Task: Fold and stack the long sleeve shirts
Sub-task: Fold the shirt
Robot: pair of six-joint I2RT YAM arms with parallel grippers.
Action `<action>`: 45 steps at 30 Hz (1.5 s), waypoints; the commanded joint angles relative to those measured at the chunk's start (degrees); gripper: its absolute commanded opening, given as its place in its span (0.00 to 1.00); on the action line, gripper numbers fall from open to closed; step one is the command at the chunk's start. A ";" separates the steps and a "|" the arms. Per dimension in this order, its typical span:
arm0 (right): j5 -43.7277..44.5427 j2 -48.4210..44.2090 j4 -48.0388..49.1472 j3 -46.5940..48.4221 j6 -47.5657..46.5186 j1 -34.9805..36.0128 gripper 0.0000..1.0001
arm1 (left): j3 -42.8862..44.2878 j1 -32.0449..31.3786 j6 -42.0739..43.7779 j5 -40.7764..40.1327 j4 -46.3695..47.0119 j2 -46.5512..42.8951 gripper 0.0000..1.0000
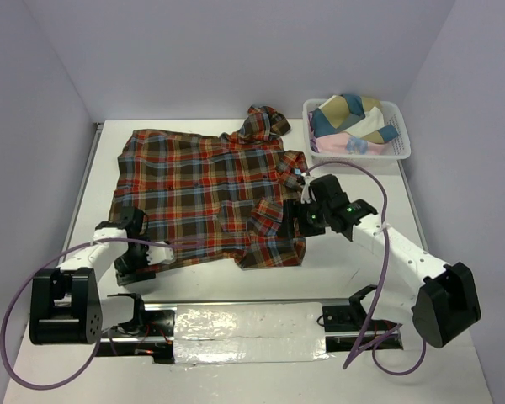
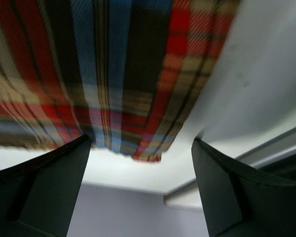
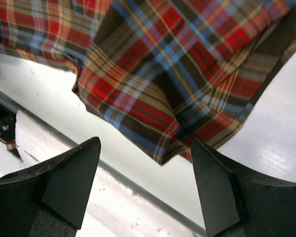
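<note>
I see the plaid flannel shirt [image 1: 206, 194] spread, barely folded, nothing stacked, white basket [image 1: 401, 145] full. My left gripper [image 2: 141, 139] and right gripper [image 3: 145, 140] gape empty at its hem.

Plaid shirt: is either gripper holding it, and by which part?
Nothing is held. The left gripper is open by the plaid shirt's near hem; the right gripper is open by a corner of it. Neither is closed on cloth.

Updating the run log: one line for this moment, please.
plaid shirt laid out | left gripper open at hem | right gripper open at hem corner | nothing gripped
</note>
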 commanded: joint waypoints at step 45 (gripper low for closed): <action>-14.10 -24.71 -15.08 7.86 -10.56 4.13 0.00 | 15.75 -0.15 1.07 -0.49 -27.14 -27.21 0.00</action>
